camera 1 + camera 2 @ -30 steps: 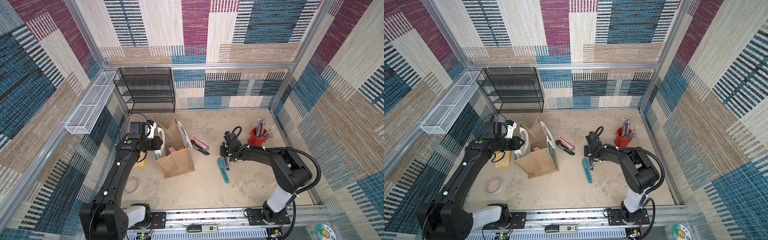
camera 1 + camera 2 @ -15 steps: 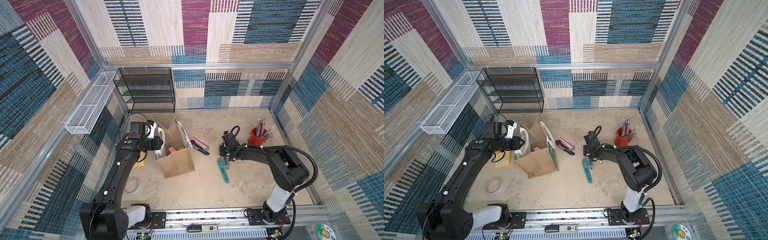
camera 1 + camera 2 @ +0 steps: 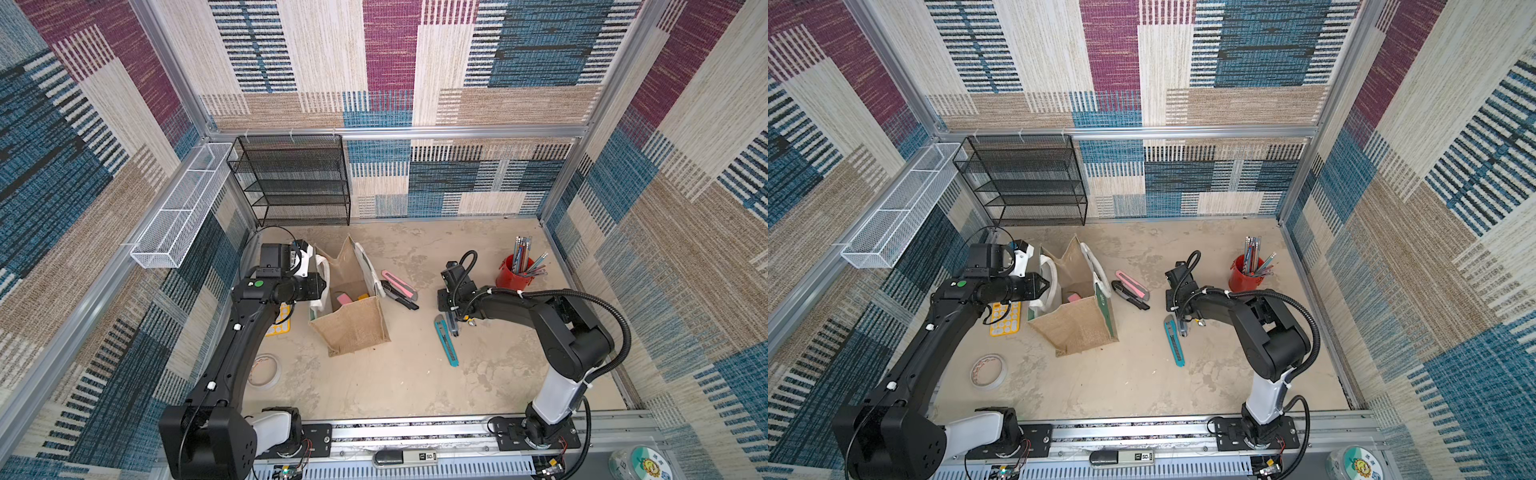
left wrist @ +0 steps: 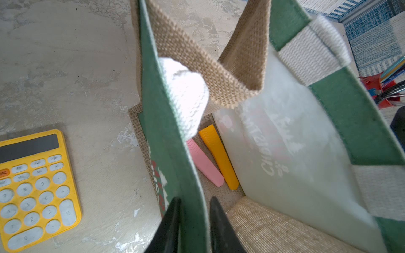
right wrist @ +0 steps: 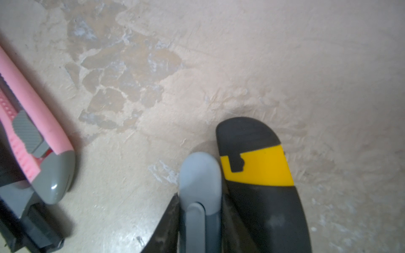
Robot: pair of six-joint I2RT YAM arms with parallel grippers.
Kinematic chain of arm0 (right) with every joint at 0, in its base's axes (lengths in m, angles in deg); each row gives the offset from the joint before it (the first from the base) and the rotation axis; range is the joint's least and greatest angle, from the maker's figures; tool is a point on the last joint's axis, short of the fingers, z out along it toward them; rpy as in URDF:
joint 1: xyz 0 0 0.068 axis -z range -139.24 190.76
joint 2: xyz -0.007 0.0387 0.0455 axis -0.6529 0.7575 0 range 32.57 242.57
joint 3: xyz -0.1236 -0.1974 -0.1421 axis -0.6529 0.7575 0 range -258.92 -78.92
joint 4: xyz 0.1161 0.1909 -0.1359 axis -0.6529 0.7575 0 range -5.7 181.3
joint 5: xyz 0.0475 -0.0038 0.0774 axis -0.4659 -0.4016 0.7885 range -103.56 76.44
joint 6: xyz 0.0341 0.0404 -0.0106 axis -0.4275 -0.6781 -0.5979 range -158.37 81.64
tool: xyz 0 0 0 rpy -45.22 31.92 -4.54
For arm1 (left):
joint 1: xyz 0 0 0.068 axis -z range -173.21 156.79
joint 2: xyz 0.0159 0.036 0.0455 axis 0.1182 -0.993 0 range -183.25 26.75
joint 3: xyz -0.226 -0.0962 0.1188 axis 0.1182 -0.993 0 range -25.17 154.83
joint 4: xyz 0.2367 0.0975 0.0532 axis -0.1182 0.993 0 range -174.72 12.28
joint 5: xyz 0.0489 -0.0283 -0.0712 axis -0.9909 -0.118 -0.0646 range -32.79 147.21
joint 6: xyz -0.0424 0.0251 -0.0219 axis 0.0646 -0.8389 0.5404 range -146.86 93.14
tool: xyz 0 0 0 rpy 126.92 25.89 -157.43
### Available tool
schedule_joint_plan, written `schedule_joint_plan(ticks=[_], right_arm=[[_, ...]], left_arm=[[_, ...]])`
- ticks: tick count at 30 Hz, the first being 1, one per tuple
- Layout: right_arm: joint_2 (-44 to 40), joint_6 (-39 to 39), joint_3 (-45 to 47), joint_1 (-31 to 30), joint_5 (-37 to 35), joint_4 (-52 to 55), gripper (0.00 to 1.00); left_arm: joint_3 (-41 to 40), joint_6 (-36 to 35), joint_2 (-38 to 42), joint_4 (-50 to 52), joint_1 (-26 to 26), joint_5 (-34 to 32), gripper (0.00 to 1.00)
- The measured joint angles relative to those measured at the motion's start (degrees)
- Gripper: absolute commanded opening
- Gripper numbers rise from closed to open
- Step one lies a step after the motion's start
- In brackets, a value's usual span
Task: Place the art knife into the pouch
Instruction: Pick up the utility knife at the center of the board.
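The pouch (image 3: 353, 328) is a tan jute bag with a green face, standing open on the floor; it also shows in a top view (image 3: 1077, 328). My left gripper (image 4: 194, 201) is shut on the pouch's green wall (image 4: 166, 135) at its rim and holds it open. A pink knife (image 4: 203, 164) and a yellow knife (image 4: 219, 155) lie inside. My right gripper (image 5: 199, 219) is low at the floor, shut on a grey art knife (image 5: 199, 173). A black-and-yellow knife (image 5: 256, 166) lies right beside it. In a top view the right gripper (image 3: 453, 324) is right of the pouch.
A teal knife (image 3: 446, 345) lies by the right gripper. A pink knife (image 3: 399, 283) and a black knife (image 3: 401, 297) lie beside the pouch. A red pencil cup (image 3: 515, 272), yellow calculator (image 3: 280, 322), tape roll (image 3: 264, 370), black rack (image 3: 295, 178) and white basket (image 3: 178, 208) stand around.
The right wrist has shifted only slightly over the knives. The left arm and the pouch have not moved.
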Motion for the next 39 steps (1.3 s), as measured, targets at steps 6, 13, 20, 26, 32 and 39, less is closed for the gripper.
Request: schedule_joint_plan(ticks=[6,13,20,26,32,39], right_arm=[[-0.2,0.0,-1.0,0.0,0.1,0.8,0.26],[-1.7,-0.5,-0.7,0.0,0.5,3.3,0.25],[-2.2,-0.7,-0.7,0.0,0.7,4.5,0.25],[-2.8,-0.9,-0.7,0.1,1.1,5.6,0.25],[-3.2,-0.9,-0.7,0.1,2.2,6.3,0.25],[-3.2,-0.9,-0.8,0.1,2.6,6.3,0.24]], left_arm=[[0.0,0.0,0.2,0.0,0.0,0.0,0.27],[0.0,0.0,0.1,0.0,0.0,0.0,0.27],[0.0,0.0,0.2,0.0,0.0,-0.1,0.27],[0.0,0.0,0.2,0.0,0.0,-0.1,0.27],[0.0,0.0,0.2,0.0,0.0,-0.1,0.27],[0.0,0.0,0.2,0.0,0.0,-0.1,0.27]])
